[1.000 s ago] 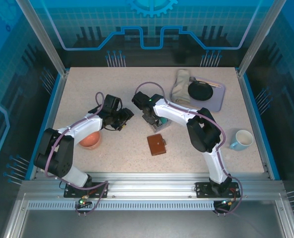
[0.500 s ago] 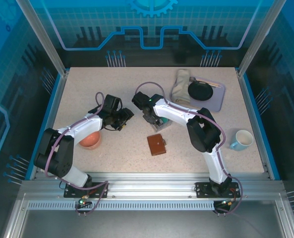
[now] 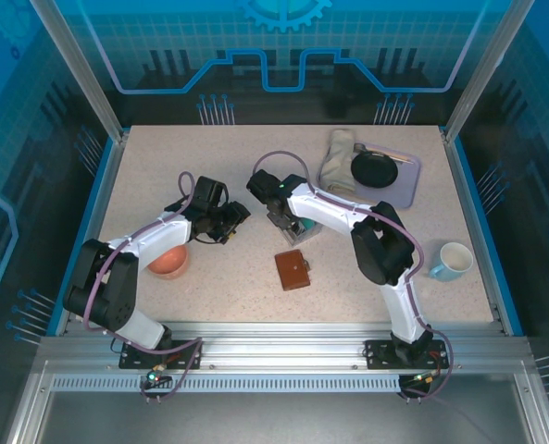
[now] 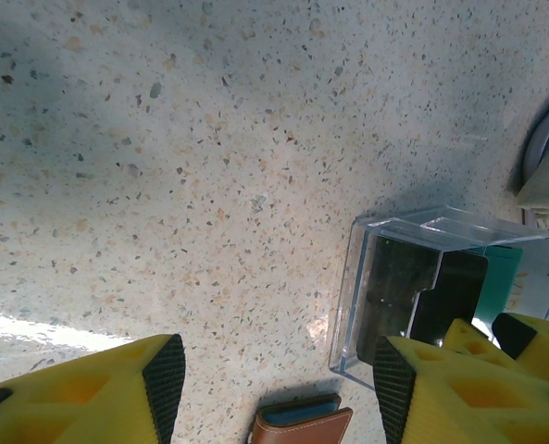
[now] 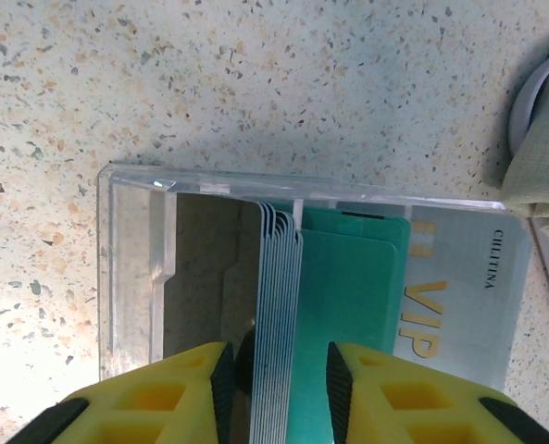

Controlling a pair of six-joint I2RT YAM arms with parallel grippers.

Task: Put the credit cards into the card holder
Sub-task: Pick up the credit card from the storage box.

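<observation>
Credit cards point(image 5: 348, 305), likely thin, stiff, slick, are sitting edge-up in clear box point(image 5: 131, 277) near card holder point(image 3: 293, 269); right hand point(image 5: 279, 365) is straddling them unclamped, left hand point(image 4: 279, 384) is hanging open; probably best pinched across flat faces.

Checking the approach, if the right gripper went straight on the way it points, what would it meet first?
The right gripper would probably meet the stack of pale grey cards standing in the clear plastic box, between its fingers.

Pale grey card point(image 5: 459, 277) in the clear box point(image 5: 131, 277): I read gold "VIP" running lengthwise. Small dark print near its corner looks like "CILITINA"; letters uncertain.
</observation>
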